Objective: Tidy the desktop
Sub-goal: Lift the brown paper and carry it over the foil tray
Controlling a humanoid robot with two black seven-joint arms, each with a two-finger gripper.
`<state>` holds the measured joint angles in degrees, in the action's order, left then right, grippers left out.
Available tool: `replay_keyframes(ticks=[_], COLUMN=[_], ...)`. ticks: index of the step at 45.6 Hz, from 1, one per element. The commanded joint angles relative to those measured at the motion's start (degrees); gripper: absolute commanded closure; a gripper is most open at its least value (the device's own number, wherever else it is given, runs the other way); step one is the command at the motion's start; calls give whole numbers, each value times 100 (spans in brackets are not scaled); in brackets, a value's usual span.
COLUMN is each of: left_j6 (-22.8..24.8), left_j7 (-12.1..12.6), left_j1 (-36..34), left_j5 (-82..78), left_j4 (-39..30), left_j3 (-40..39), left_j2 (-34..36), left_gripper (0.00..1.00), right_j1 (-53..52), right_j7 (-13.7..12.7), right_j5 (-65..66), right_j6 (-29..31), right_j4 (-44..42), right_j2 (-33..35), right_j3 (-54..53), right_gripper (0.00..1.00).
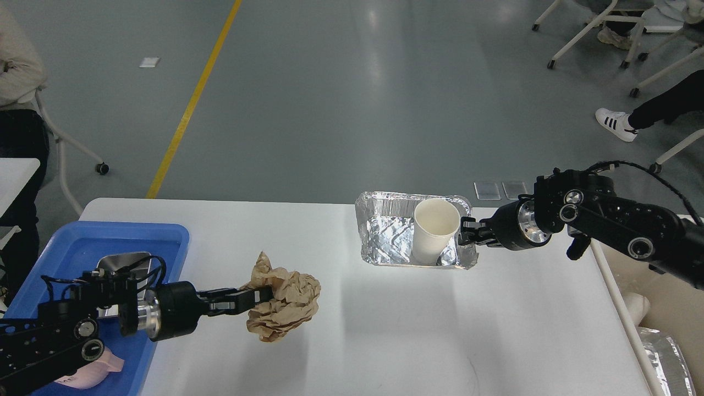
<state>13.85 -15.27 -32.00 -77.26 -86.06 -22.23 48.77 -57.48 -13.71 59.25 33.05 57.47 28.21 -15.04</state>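
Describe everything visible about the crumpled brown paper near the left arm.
The crumpled brown paper is a tan, kraft-looking wad, heavily creased, with one peak sticking up at its top left. It sits over the near-left part of the white desktop, right of the blue tray. The left hand is shut on its left side.

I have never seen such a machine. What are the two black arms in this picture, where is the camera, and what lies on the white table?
The picture comes from a camera in the robot's own head, looking forward and down. The two black arms are the robot's, each ending in a two-finger gripper. The left gripper pinches a crumpled ball of brown paper above the white desktop. The right gripper grips the right edge of a foil tray, which holds a white paper cup. At the left edge sits a blue tray, with some items inside, partly hidden by the arm. A beige bin stands beside the table on the right.
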Motion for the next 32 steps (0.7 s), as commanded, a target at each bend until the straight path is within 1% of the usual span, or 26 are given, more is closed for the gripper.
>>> replay_keyframes(ticks=[1,8,12,18,24,28,32], left_j6=[337,697,1049,1172,1173,1181,1146], left_j7=[-11,-11,15,77,120,208,235], left_j1=[1,-26,-192,-544,-658,-781,-1001], left_j5=[18,246,326,334,326,221,203], left_j4=[-209,-209,-200,-157,-51,115,475], left_j3=[-764,-1880,-2242,-2234,-2198,-2085,-1821], left_j2=[353,432,379,292,81,-270,-701], left_gripper=[100,98,98,98,98,97,97], right_j1=[-1,-9,-27,-18,-9,-9,-9], right_j7=[0,0,0,0,0,0,9], right_j5=[-1,-10,-10,-10,-10,-10,-10], right_j6=[9,9,9,9,9,9,9], right_j4=[-26,1,18,27,18,9,9], right_j2=[-70,-52,-17,-8,-26,-52,-26], right_j3=[1,1,1,-8,-17,-17,-26], right_gripper=[100,100,100,100,100,100,100])
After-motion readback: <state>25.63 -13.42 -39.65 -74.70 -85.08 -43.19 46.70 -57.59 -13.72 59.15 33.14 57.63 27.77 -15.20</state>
